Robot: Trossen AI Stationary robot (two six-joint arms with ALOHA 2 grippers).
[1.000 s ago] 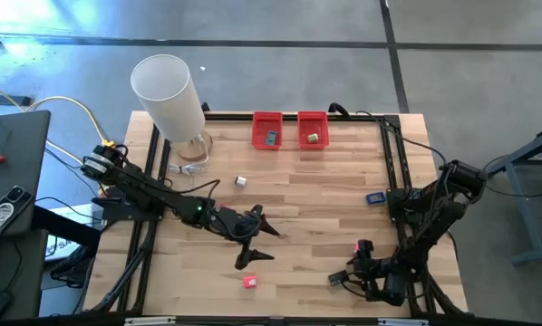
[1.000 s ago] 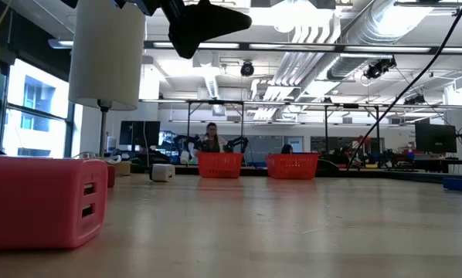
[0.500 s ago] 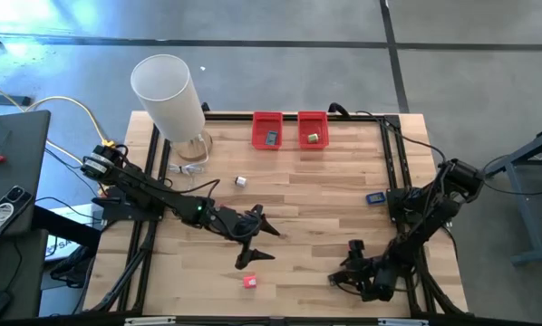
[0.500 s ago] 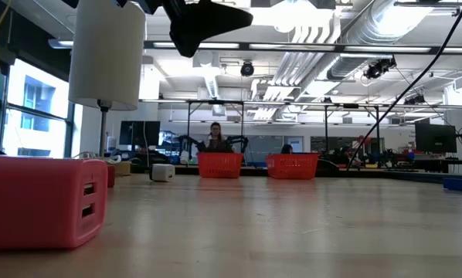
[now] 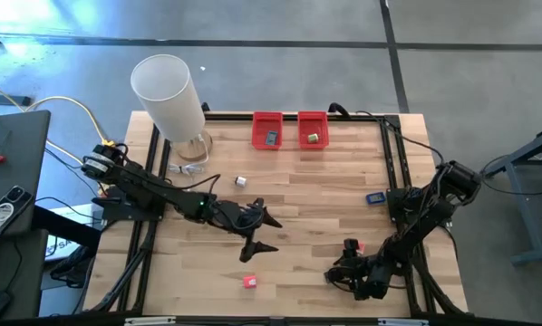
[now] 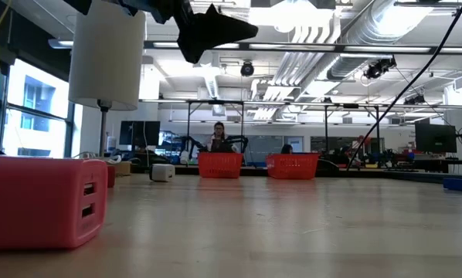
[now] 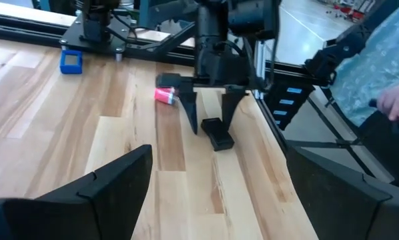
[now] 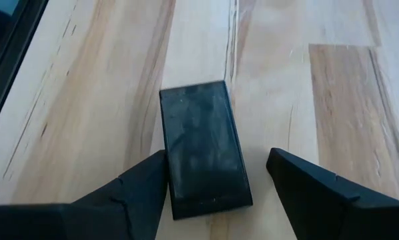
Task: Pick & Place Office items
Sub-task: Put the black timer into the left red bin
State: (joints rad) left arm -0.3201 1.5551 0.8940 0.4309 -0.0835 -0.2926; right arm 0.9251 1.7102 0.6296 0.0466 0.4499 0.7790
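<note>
At the near right corner of the table [image 5: 343, 181], my right end effector [image 8: 216, 177] hangs low over a flat black piece [image 8: 201, 148] lying on the wood. The piece sits between my two fingers [image 8: 136, 187]; one finger is at its edge, the other stands clear, so the jaws are parted around it and not closed on it. From my left wrist the same black piece shows under the right end effector, with a small red-pink piece [image 7: 165, 95] just behind it on the boards.

My left end effector [image 5: 257, 231] hovers above the middle of the table with its jaws spread wide and nothing in them. A red blocky piece [image 5: 250, 282] lies nearer the front edge, apart from it.

I count five loose pieces on the table: that red one, the black one, the red-pink one, a white one [image 5: 240, 181] and a blue one [image 5: 374, 197]. Two red bins [image 5: 267, 129] stand side by side at the far edge, each with one small piece inside. One tall white cylinder [image 5: 167, 98] stands at the far left corner.
</note>
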